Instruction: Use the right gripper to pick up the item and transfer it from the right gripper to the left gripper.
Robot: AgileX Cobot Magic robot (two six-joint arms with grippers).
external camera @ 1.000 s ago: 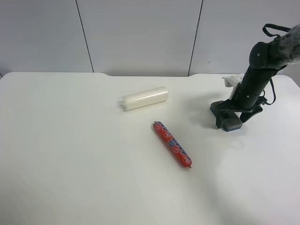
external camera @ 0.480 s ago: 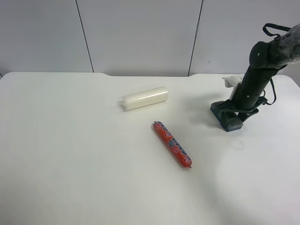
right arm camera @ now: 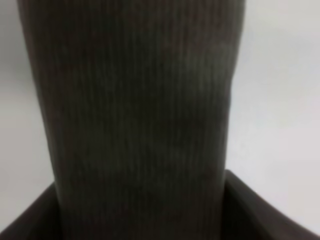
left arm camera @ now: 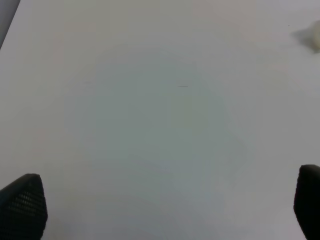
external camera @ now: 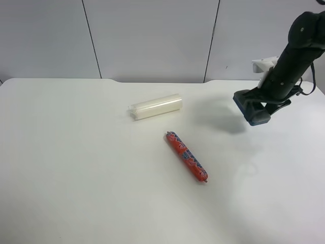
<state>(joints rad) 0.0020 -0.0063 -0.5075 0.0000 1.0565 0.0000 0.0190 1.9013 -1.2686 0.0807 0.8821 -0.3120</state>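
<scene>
The item (external camera: pixel 258 117), a dark grey felt block with a blue base, is held in my right gripper (external camera: pixel 252 109), on the arm at the exterior high view's right. It hangs in the air above the table's far right part, with its shadow on the table below. In the right wrist view the grey felt (right arm camera: pixel 140 110) fills most of the picture, with a dark finger (right arm camera: pixel 260 212) on each side of it. My left gripper (left arm camera: pixel 165 210) is open and empty over bare table; only its two black fingertips (left arm camera: pixel 22 205) show. The left arm is out of the exterior high view.
A red printed sausage tube (external camera: pixel 186 156) lies slantwise at the middle of the white table (external camera: pixel 76 152). A white translucent roll (external camera: pixel 155 107) lies behind it; its end shows in the left wrist view (left arm camera: pixel 316 41). A grey panelled wall stands behind the table.
My right gripper has closed on the item and lifted it off the table, moving up and a little to the right in the exterior high view. The tube and roll have not moved.
</scene>
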